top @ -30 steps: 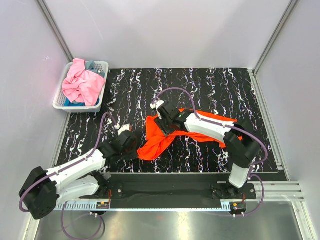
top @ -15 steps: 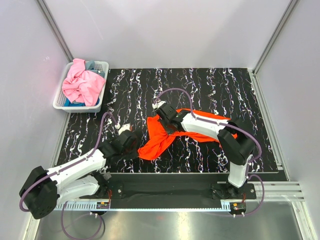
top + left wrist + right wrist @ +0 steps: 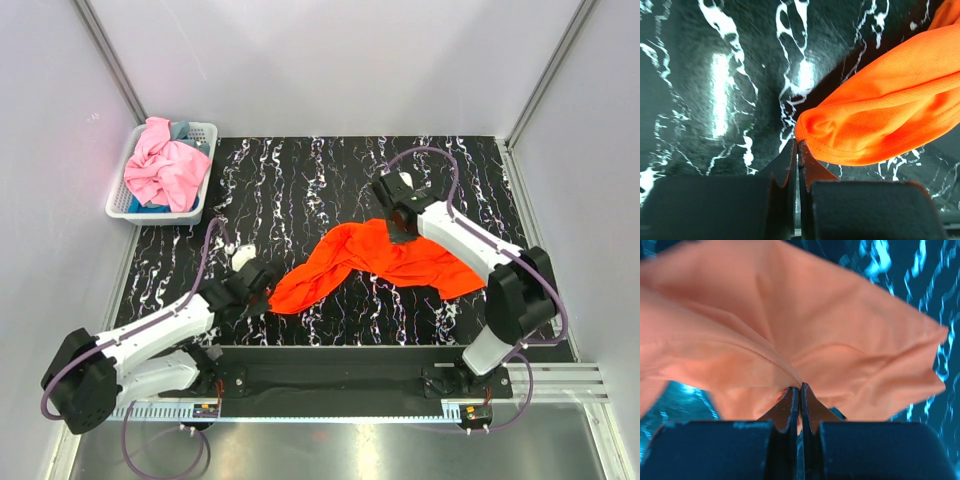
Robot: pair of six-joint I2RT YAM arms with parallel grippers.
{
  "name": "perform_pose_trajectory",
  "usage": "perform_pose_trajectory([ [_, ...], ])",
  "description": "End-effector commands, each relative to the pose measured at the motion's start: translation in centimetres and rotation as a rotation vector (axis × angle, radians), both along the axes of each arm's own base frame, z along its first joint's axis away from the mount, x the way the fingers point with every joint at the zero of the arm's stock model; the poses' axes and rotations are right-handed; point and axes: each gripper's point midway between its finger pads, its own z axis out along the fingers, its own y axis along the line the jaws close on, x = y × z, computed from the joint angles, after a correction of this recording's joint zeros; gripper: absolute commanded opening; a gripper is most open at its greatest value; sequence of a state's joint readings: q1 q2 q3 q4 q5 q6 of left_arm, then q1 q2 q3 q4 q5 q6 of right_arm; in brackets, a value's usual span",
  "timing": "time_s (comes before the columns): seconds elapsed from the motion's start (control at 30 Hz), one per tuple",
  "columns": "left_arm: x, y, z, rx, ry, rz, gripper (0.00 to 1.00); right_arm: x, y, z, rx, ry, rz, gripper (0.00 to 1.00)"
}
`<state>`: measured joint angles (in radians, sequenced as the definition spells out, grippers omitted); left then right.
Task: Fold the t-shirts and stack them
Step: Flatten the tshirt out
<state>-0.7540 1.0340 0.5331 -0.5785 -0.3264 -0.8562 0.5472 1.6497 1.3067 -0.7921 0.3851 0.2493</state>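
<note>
The orange t-shirt (image 3: 385,258) lies stretched in a crumpled band across the dark marbled table. My left gripper (image 3: 268,288) is shut on its near-left end; the left wrist view shows the pinched hem (image 3: 812,127) at my closed fingertips (image 3: 798,145). My right gripper (image 3: 400,228) is shut on the shirt's far edge, with cloth (image 3: 805,335) fanning out from the closed tips (image 3: 800,387). The pink t-shirt (image 3: 165,168) is bunched in the white basket (image 3: 205,135), with a bit of blue-grey t-shirt (image 3: 180,130) behind it.
The basket stands at the table's far left corner, partly off the black mat (image 3: 290,180). Grey enclosure walls and metal posts (image 3: 548,70) ring the table. My arm bases sit on the rail at the near edge.
My right gripper has moved right and toward the back, pulling the orange shirt's edge with it. The shirt went from a twisted band to a flatter one. My left gripper stayed holding its end.
</note>
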Motion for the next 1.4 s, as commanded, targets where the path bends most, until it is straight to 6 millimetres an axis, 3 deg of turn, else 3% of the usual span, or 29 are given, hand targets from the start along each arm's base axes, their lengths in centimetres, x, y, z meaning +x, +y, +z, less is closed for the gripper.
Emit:
perform_pose_trajectory([
  [0.0, 1.7, 0.5, 1.2, 0.054, -0.058, 0.019, 0.00, -2.7, -1.6, -1.2, -0.016, 0.085, -0.053, 0.05],
  [0.03, 2.0, 0.2, 1.3, 0.046, -0.063, 0.016, 0.00, -2.8, -1.8, -1.6, -0.018, 0.099, -0.061, 0.06],
  [0.17, 2.5, -0.7, 1.6, 0.026, -0.062, -0.001, 0.00, -2.7, -2.2, -2.3, -0.048, 0.125, -0.086, 0.27],
  [0.33, 3.5, -1.3, 1.4, 0.011, -0.041, -0.021, 0.00, -2.3, -1.0, 1.1, -0.015, 0.037, -0.030, 0.41],
  [0.4, 4.3, -1.4, 1.5, -0.007, -0.022, -0.021, 0.00, -3.1, 1.0, 2.0, -0.009, 0.004, 0.061, 0.44],
  [0.47, 5.2, -1.5, 2.0, -0.026, -0.032, -0.018, 0.00, -3.9, 2.3, 1.9, -0.030, -0.023, 0.134, 0.44],
  [0.53, 6.2, -1.2, 2.1, -0.065, -0.031, 0.007, 0.00, -5.3, 5.1, 1.9, -0.050, -0.061, 0.252, 0.45],
  [0.73, 8.9, 0.1, 2.7, -0.130, -0.022, 0.057, 0.00, -7.9, 8.0, 0.8, -0.260, -0.166, 0.538, 0.45],
  [0.87, 10.4, 0.0, 3.7, -0.163, -0.039, 0.073, 0.00, -8.1, 8.5, 0.5, -0.363, -0.209, 0.611, 0.46],
  [1.0, 11.2, -0.1, 3.1, -0.195, -0.019, 0.083, 0.00, -8.5, 9.1, -1.9, -0.458, -0.200, 0.747, 0.46],
  [1.17, 11.4, -0.1, 2.1, -0.213, 0.002, 0.095, 0.00, -10.0, 12.4, -2.0, -0.430, -0.286, 0.932, 0.47],
  [1.37, 11.4, -0.7, 1.8, -0.246, 0.015, 0.087, 0.00, -9.7, 12.3, -3.0, -0.609, -0.267, 1.038, 0.47],
])
